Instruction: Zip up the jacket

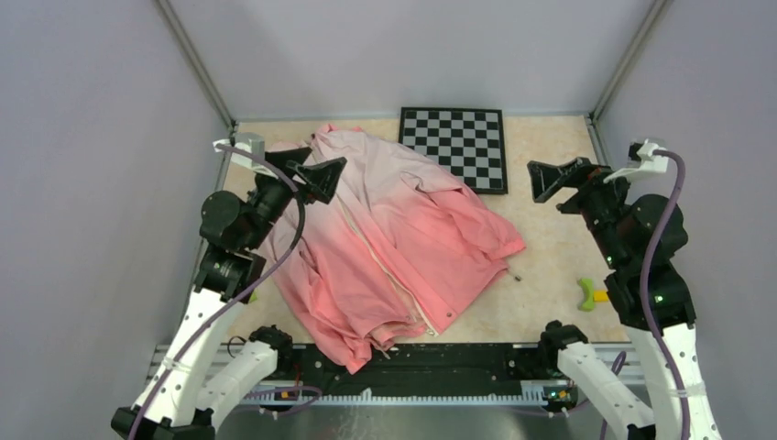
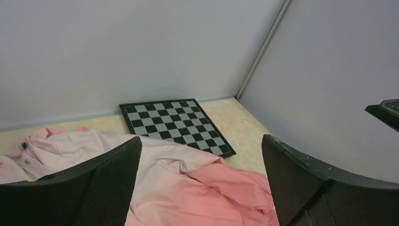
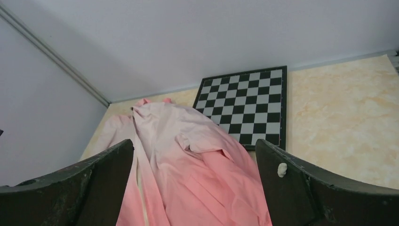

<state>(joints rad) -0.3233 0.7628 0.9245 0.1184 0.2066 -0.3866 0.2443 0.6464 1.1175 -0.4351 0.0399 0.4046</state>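
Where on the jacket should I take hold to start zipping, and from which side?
Probably pinch the hem at the near end of the white zipper, coming down from above with the right pincer. The jacket lies spread, collar far, so the zipper's bottom is nearest. I cannot make out the slider.

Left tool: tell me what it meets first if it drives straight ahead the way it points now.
I can't tell whether it is the jacket, though its pink fabric fills the gap of the open left tool. The chessboard lies beyond it. Depth is unclear, so a shallow line could pass over the fabric and reach the board or the wall instead.
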